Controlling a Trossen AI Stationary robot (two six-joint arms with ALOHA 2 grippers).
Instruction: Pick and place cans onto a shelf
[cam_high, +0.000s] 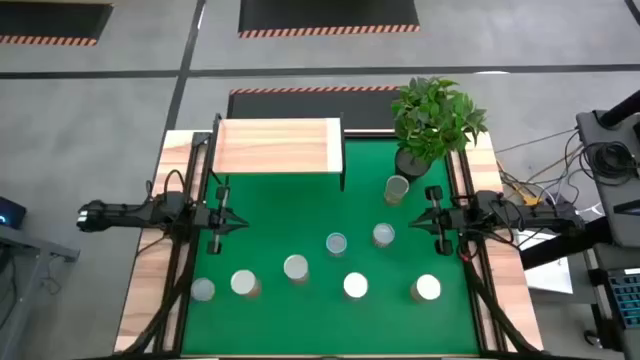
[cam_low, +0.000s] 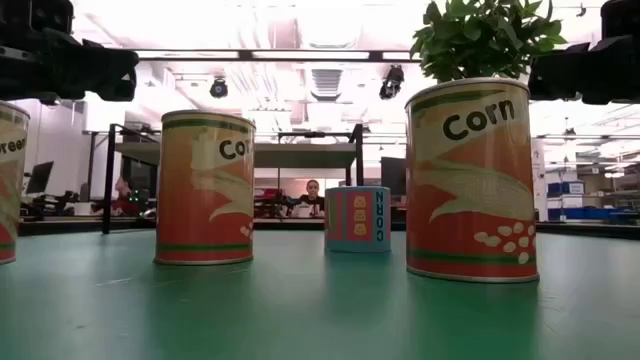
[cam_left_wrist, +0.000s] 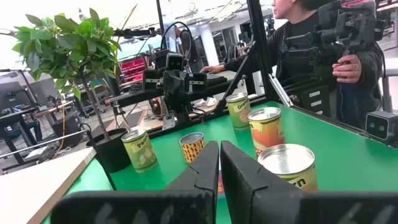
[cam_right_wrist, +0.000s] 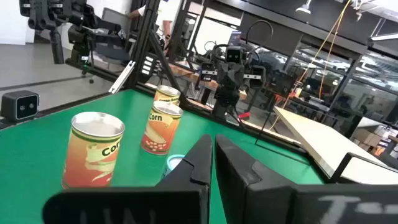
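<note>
Eight cans are counted on the green mat (cam_high: 270, 230), all upright with silvery round tops — none yet on the shelf (cam_high: 277, 146), whose pale wood plank on thin black legs is seen bare at the far left of the table. The left gripper (cam_high: 240, 222) is held at the left edge of the mat with its dark fingers pressed together on nothing; the right gripper (cam_high: 419, 223) is held at the right edge, likewise closed and empty. The relation that matters is judged to be this: the shelf lies just beyond the left gripper, while the can nearest any tool, the plain grey-topped can (cam_high: 383, 235), stands just beside the right gripper, toward the table's middle. For the left arm a white-topped can (cam_high: 295, 267) is judged the handiest, lying nearer the camera side and inward. Each can's long axis is vertical, so a side-on pinch is called for — smooth paper labels over hard round tin may slip or roll if tipped.
</note>
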